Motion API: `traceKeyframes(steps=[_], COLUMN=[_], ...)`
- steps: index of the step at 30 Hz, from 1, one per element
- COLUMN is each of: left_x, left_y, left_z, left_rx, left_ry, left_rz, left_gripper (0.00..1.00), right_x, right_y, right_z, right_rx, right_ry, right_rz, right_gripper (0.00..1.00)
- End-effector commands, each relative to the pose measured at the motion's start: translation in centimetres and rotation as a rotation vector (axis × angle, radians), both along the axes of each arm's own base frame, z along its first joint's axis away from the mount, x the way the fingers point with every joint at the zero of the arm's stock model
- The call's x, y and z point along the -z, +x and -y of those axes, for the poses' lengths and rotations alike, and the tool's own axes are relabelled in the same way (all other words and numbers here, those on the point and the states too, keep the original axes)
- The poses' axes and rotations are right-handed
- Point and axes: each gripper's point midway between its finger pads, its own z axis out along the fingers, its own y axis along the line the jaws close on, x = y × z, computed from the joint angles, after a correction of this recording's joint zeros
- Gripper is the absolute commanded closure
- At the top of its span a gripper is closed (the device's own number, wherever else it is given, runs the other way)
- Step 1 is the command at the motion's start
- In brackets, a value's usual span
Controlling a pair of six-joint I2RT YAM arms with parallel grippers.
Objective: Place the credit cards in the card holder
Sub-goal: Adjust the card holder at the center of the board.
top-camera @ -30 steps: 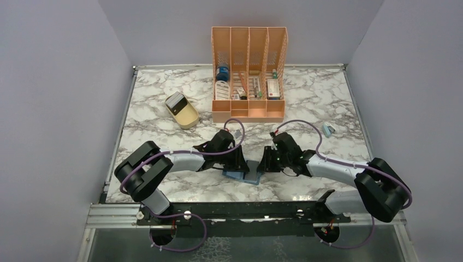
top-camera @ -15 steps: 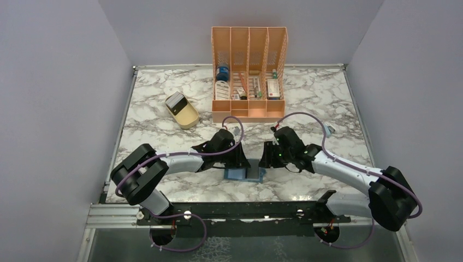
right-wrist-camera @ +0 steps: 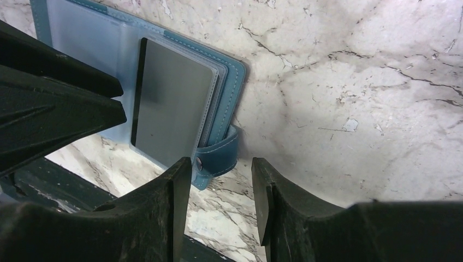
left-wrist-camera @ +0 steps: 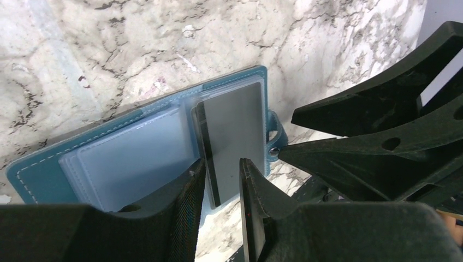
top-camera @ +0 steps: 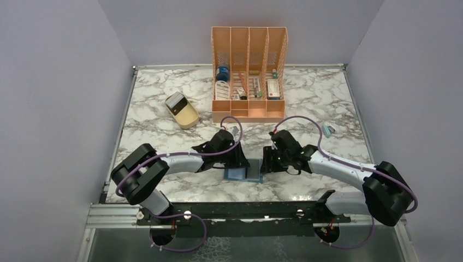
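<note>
Card holder (right-wrist-camera: 230,101): left part cut off at upper left of right wrist view; organiser (top-camera: 248,112) contents and small object (top-camera: 328,130) at right too small to tell.

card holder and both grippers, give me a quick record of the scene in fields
card holder: open flat on the marble table
credit card: grey, lying on the holder's tab-side half
left gripper: jaws narrowly apart at the card's edge; grip unclear
right gripper: open, just short of the snap tab
background: orange organiser and beige tray further back
</note>
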Motion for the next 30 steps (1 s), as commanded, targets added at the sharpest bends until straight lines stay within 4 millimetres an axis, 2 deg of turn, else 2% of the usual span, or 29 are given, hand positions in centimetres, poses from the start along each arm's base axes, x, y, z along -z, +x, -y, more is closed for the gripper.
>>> traceKeyframes(steps=[1,7,11,15,19,22,25,30], left_x=[1.3,2.2,2.4,1.7,0.0,-1.7,-3.1,-4.6], left_y=[-0.1,-0.3,-0.5,-0.4,-0.2,0.2,0.9,3.6], left_z=[-0.4,-1.0,-1.3,-1.3,-0.9,-0.7,-1.0,-3.4], left_rx=[-0.020,-0.018,-0.020,-0.022,-0.019,-0.015,-0.014,-0.029], left_ry=[0.018,0.051,0.054,0.039,-0.002,-0.024,-0.001,0.142], left_rz=[-0.009,-0.012,-0.010,0.003,0.039,0.080,0.138,0.241], left_gripper=[0.68,0.67,0.67,0.67,0.66,0.65,0.63,0.60], right_x=[0.4,1.1,0.8,-0.4,-1.8,-4.0,-6.2,-7.0], right_y=[0.1,0.7,1.4,2.3,3.1,3.8,3.7,2.3], right_z=[0.4,2.9,4.3,5.0,5.2,3.8,1.4,-1.2], right_rx=[-0.019,0.048,0.106,0.172,0.203,0.175,0.090,0.029], right_ry=[-0.042,-0.195,-0.267,-0.281,-0.281,-0.195,-0.044,0.111], right_rz=[0.011,0.004,0.030,0.080,0.120,0.175,0.223,0.180], right_gripper=[0.54,0.60,0.64,0.68,0.69,0.69,0.63,0.52])
